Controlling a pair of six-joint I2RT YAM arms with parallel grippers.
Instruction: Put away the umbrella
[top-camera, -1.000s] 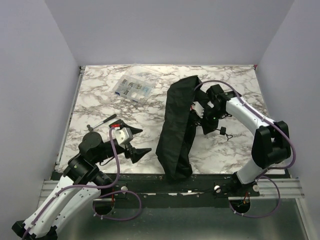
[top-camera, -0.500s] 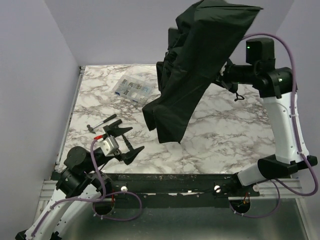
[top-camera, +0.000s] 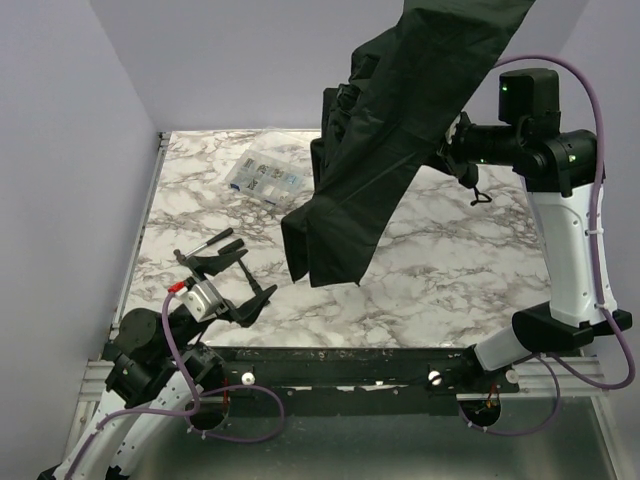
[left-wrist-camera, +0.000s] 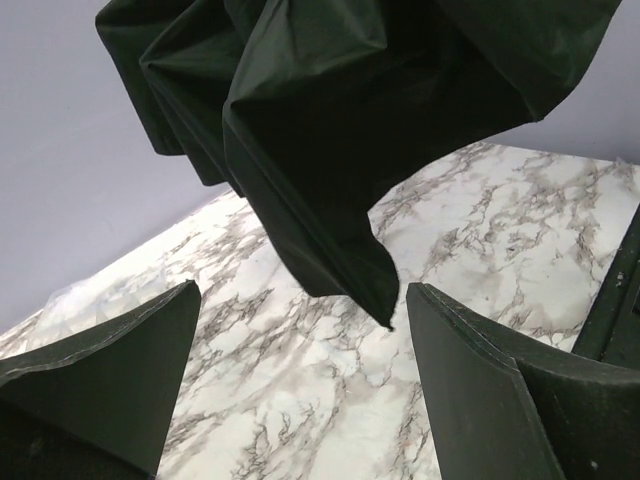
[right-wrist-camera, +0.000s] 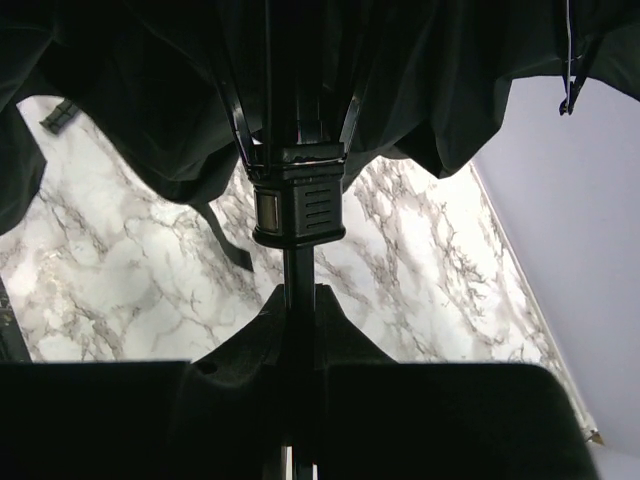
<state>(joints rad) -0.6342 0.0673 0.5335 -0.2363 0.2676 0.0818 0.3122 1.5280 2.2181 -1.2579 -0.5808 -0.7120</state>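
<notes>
Our right gripper (right-wrist-camera: 298, 300) clamps the thin shaft (right-wrist-camera: 297, 265) of the dark fabric folding umbrella (top-camera: 400, 130). Our left gripper (top-camera: 238, 283) has its jaws apart

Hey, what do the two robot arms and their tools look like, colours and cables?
The left arm and right arm have white links, black joints and purple cables. The left tool has black wedge-shaped fingers on a white body; a green light glows on the right arm.
</notes>
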